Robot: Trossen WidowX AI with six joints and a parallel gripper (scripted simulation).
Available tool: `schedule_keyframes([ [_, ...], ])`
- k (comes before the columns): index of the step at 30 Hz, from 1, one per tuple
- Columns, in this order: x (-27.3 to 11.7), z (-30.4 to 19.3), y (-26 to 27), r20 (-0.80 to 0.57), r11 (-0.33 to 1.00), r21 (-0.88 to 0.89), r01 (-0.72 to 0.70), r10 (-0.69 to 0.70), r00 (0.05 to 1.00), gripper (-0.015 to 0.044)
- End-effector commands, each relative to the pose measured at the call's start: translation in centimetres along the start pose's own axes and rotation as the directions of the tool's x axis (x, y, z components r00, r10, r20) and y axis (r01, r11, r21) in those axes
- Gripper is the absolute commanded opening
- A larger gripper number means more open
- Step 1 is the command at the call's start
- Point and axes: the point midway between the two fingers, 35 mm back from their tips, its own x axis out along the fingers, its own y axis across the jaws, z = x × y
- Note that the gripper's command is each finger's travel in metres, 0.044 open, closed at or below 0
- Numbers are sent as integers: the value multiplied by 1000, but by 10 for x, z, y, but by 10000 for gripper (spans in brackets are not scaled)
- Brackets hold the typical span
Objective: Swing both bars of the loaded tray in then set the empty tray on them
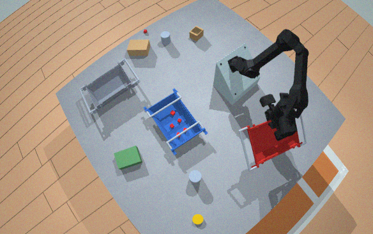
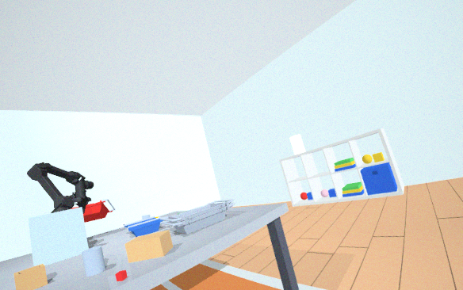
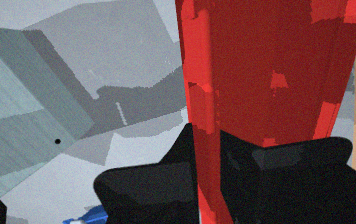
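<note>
The loaded blue tray (image 1: 190, 116) (image 2: 144, 229) stands mid-table with several small red blocks (image 1: 172, 112) inside. One white bar (image 1: 166, 106) lies across its top near one end, the other bar (image 1: 191, 126) across the other end. The empty red tray (image 1: 263, 142) (image 2: 95, 212) (image 3: 275, 45) hangs in the air right of it, tilted, its shadow apart below; its own bars are swung outward. My gripper (image 1: 271, 123) (image 3: 195, 127) is shut on the red tray's long side wall, which passes between the fingers in the wrist view. The fingertips are partly hidden in the top view.
A pale green wedge block (image 1: 236, 81) (image 2: 57, 238) stands under the arm's base. A grey tray with bars (image 1: 108, 84) is at the far left. A green block (image 1: 128, 157), a blue-grey cylinder (image 1: 195, 176), a yellow disc (image 1: 198, 219) and a tan block (image 1: 138, 47) stand around.
</note>
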Motion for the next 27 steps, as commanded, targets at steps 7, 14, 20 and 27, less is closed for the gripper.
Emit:
schedule_keyframes([
  [7, -2, 1, -3, 2, 1000, -7, 12, -12, 1000, 0],
  [14, 0, -8, -5, -6, 1000, 22, 1, -1, 1000, 0],
  [20, 6, -29, -7, -23, 995, 93, -22, 24, 999, 0],
  [27, 11, -55, -7, -37, 983, 179, -45, 52, 998, 0],
])
